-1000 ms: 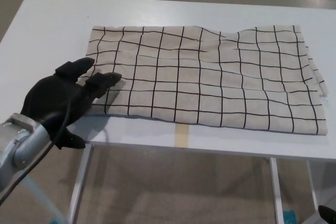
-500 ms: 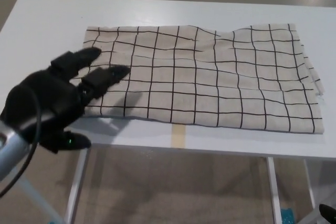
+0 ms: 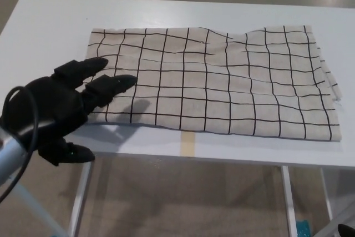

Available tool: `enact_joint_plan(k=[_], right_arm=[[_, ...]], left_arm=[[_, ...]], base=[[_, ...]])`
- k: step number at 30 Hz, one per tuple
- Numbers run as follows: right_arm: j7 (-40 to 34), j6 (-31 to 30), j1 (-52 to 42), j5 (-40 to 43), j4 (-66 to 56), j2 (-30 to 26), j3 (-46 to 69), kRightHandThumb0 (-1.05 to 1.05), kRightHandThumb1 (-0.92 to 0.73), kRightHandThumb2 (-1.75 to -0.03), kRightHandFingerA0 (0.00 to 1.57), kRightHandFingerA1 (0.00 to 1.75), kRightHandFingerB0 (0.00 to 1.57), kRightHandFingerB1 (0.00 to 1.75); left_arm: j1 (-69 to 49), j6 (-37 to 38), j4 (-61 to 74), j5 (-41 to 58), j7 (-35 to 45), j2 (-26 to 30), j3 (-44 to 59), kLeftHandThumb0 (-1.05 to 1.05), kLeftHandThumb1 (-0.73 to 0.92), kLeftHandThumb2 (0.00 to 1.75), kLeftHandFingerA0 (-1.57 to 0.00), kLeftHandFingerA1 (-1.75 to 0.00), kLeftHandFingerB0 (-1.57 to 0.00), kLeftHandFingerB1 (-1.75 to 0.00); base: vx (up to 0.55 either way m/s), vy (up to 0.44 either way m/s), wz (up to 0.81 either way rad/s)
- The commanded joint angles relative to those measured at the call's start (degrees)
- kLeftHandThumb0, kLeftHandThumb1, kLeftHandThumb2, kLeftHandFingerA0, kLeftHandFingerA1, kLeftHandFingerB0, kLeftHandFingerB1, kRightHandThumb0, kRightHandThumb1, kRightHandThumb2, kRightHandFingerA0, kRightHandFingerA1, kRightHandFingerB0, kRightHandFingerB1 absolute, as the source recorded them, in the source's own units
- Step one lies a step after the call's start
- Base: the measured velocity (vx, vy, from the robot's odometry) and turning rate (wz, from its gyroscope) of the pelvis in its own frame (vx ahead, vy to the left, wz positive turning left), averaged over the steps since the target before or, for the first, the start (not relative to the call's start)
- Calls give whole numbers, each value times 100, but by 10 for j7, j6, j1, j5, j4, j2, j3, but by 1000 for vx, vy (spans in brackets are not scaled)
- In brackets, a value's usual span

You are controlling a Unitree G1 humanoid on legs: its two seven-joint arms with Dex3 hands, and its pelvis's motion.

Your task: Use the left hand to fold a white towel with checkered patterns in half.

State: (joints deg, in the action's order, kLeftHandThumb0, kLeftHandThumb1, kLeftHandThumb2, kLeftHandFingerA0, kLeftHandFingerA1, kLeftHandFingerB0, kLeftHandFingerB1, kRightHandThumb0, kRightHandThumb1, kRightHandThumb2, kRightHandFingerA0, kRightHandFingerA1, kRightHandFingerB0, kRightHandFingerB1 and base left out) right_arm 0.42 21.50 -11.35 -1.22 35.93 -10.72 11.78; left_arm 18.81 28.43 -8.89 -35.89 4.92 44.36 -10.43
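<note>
**Left hand open over the towel's near-left corner**

So the left hand (image 3: 58, 104) comes in from the lower left, black, with its two thick fingers (image 3: 111, 85) spread apart and stretched out toward the cloth, and the thumb sticking down below the tabletop edge. It's holding nothing. The fingertips sit over the left end of the towel, and there's a soft shadow on the cloth just beside them, but they're not touching the fabric, they're well above it.

The white towel with checkered patterns (image 3: 222, 81) lies spread out flat across the white tabletop (image 3: 50, 31), long side running left to right. It has thin black grid lines, a few ripples along the far edge, and a bit of a doubled-up edge at the right end. Its near edge lies close to the front of the tabletop.

A strip of tan tape (image 3: 188, 144) is stuck on the tabletop just in front of the towel's near edge. Only a black tip of the right hand shows, at the bottom right corner.
</note>
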Motion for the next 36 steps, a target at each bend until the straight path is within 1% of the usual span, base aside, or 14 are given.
enact_joint_plan(k=[1,2,3,4,6,7,19,20,27,36], right_arm=[[-3,4,0,4,4,-4,1,-40,-67,-60,45,41,42,37],[-1,2,1,5,5,-4,2,-40,-67,-60,45,41,42,37],[0,1,2,6,5,-5,2,-40,-67,-60,45,41,42,37],[0,1,1,7,4,-4,3,-40,-67,-60,45,41,42,37],[1,0,0,8,1,-3,2,-40,-67,-60,45,41,42,37],[-1,0,-1,7,2,-2,2,-40,-67,-60,45,41,42,37],[-7,7,-11,2,-2,0,0,-40,-67,-60,45,41,43,37],[-5,4,-10,4,-3,0,1,-40,-67,-60,45,41,43,37],[3,-9,-11,10,-17,-2,2,-40,-67,-60,45,41,43,37],[4,-14,-13,17,-25,2,5,-40,-67,-60,46,41,43,37]], left_arm=[[46,17,-64,-50,-61,-14,-12,-56,35,70,-6,-27,-7,-37],[59,21,-81,-64,-81,-18,-18,-54,35,71,0,-33,-8,-39],[69,23,-94,-75,-95,-21,-22,-54,35,71,0,-33,-8,-39],[76,24,-103,-82,-106,-22,-26,-30,31,87,0,-49,0,-47],[96,22,-127,-99,-133,-31,-37,-30,32,87,0,-49,0,-47],[112,17,-150,-115,-154,-41,-49,-50,49,55,-16,-27,-19,-29],[178,-18,-245,-166,-212,-91,-117,-47,49,56,-18,-28,-21,-29],[182,-23,-252,-169,-213,-96,-121,-27,34,89,-5,-51,-5,-49],[209,-49,-319,-188,-246,-120,-158,-26,35,89,-6,-51,-6,-49],[227,-63,-360,-188,-257,-137,-182,-27,35,90,-5,-51,-5,-49]], base=[[0,0,0],[0,0,0],[0,0,0],[0,0,0],[0,0,0],[0,0,0],[0,0,0],[0,0,0],[0,0,0],[0,0,0]])
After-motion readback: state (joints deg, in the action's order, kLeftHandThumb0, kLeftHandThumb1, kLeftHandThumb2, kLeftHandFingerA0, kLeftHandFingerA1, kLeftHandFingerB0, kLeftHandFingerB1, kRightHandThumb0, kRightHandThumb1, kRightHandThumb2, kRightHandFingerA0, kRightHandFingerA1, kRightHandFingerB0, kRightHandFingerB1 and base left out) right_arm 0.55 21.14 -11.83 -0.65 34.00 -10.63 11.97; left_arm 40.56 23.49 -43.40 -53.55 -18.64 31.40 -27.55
